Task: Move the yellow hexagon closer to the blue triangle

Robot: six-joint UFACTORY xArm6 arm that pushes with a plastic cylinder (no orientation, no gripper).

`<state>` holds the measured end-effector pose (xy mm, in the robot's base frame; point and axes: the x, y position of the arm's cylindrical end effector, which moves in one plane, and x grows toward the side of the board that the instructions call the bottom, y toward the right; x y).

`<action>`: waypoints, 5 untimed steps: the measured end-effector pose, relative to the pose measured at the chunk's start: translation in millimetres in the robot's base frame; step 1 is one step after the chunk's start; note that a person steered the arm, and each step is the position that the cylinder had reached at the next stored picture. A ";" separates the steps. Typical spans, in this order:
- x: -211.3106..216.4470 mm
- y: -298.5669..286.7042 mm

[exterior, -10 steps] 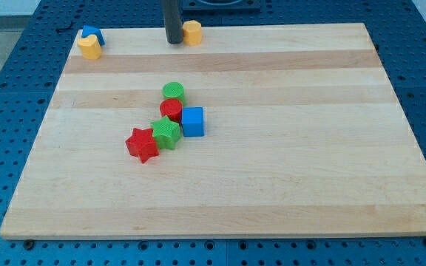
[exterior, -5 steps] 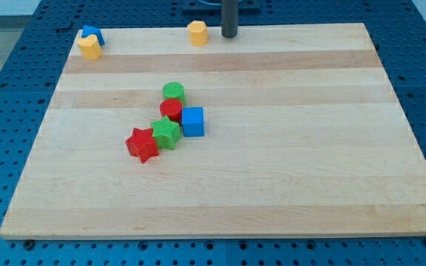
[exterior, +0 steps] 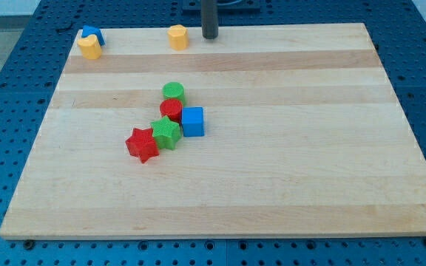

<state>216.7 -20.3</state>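
The yellow hexagon (exterior: 177,36) lies near the board's top edge, left of centre. My tip (exterior: 210,36) stands just to its right, a small gap away. The blue triangle (exterior: 91,33) sits at the board's top left corner, touching another yellow block (exterior: 89,48) just below it. The hexagon is well to the right of the blue triangle.
A cluster lies mid-board: a green cylinder (exterior: 173,91), a red cylinder (exterior: 171,110), a blue cube (exterior: 192,121), a green star-like block (exterior: 166,134) and a red star (exterior: 142,144). The wooden board (exterior: 272,162) rests on a blue perforated table.
My tip went from the hexagon's left side to its right, then moved left. The yellow hexagon has slid left toward the blue triangle.
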 end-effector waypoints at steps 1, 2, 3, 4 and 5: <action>12.1 -11.6; 18.5 -35.4; 31.5 -48.2; 30.1 -63.0; 26.6 -80.9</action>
<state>243.3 -101.3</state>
